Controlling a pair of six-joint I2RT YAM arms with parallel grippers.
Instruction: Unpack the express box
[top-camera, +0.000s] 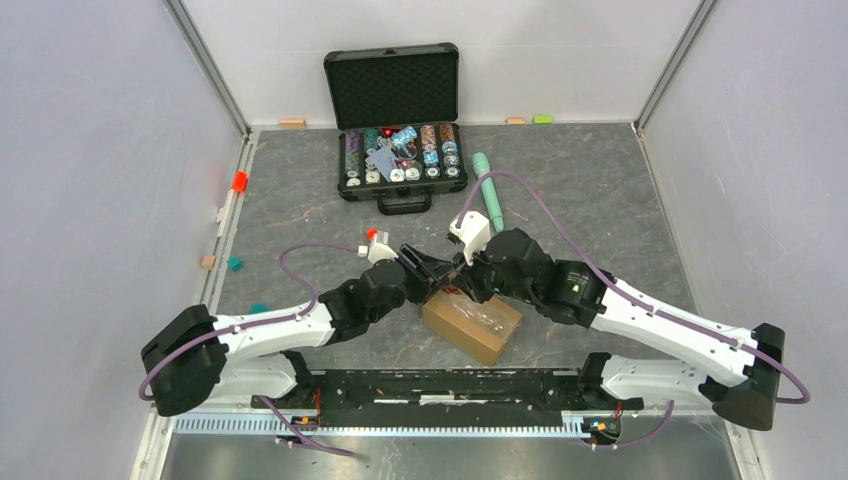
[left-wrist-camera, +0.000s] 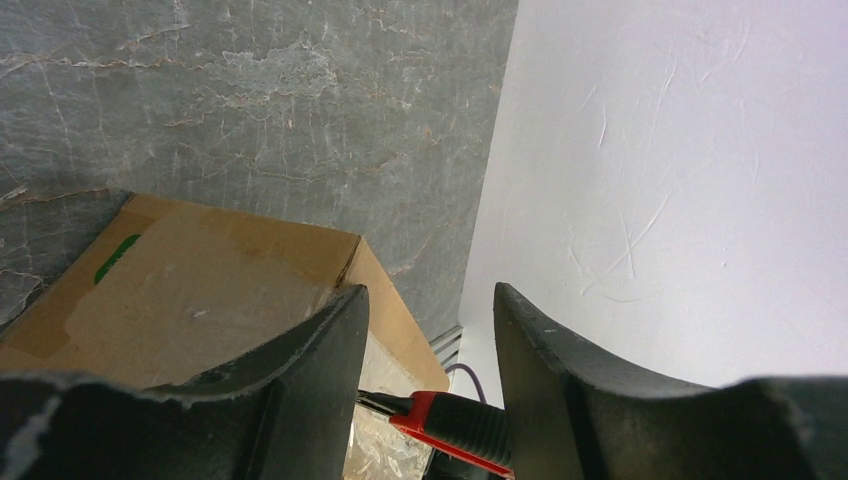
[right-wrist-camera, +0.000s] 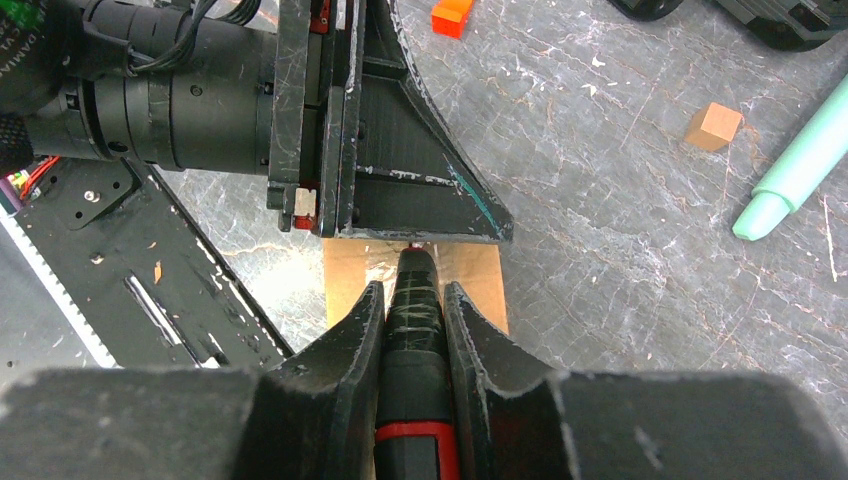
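The express box (top-camera: 472, 325), a small brown carton with glossy tape, lies on the grey table just in front of the arm bases. Both grippers are over its far left corner. My right gripper (right-wrist-camera: 413, 292) is shut on a black tool with a red band (right-wrist-camera: 415, 310), whose tip points at the side of the left gripper above the box (right-wrist-camera: 480, 275). In the left wrist view, the tool (left-wrist-camera: 455, 425) crosses the gap between the fingers of my left gripper (left-wrist-camera: 428, 300), which stand apart over the box (left-wrist-camera: 200, 290). The grippers (top-camera: 440, 272) (top-camera: 462, 275) do not touch.
An open black case of poker chips (top-camera: 400, 150) stands at the back. A mint green cylinder (top-camera: 492, 190) lies to its right. Small blocks lie scattered: orange (top-camera: 240, 181), teal (top-camera: 235, 264), wooden (right-wrist-camera: 714, 127). White walls enclose the table; a black rail (top-camera: 430, 385) runs along the near edge.
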